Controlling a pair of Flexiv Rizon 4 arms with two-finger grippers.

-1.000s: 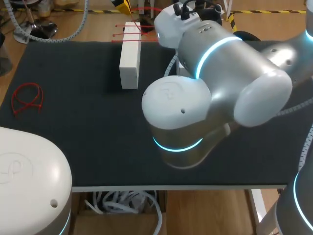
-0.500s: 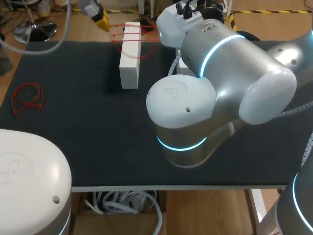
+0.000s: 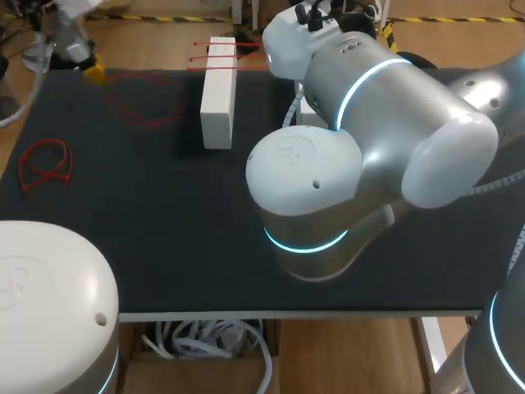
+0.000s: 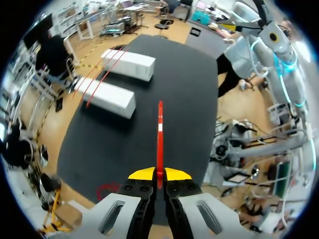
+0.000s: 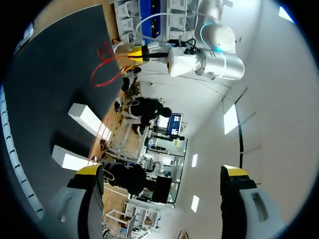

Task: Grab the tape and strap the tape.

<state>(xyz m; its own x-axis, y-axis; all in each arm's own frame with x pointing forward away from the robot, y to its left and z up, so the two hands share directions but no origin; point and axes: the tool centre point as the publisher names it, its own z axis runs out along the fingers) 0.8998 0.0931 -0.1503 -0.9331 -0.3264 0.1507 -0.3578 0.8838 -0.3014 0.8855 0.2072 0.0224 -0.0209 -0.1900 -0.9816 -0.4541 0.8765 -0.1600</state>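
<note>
In the head view, the left end effector (image 3: 89, 70) hangs over the far left corner of the table (image 3: 164, 238). The tape loop (image 3: 144, 100) dangles from it as a faint red ring, near the white block (image 3: 217, 94) but apparently clear of it. Red bands (image 3: 215, 51) already cross that block's far end, and a spare loop (image 3: 45, 162) lies by the table's left edge. The bulky right arm (image 3: 385, 123) covers the middle and right of the table. In the left wrist view, the two yellow tips are pinched tight on the tape loop, which shows edge-on as a thin strip running straight ahead. It looks light, thin and springy, likely to sway and twist, so a firm pinch on its flat faces suits it. Ahead lie the white block and, beyond it, a second white block (image 4: 128, 63). In the right wrist view, the right end effector (image 5: 162, 172) stands wide apart with nothing between its fingers. It could probably take the hanging ring's free side. The bands already on the block may crowd the end the loop must slip over.
</note>
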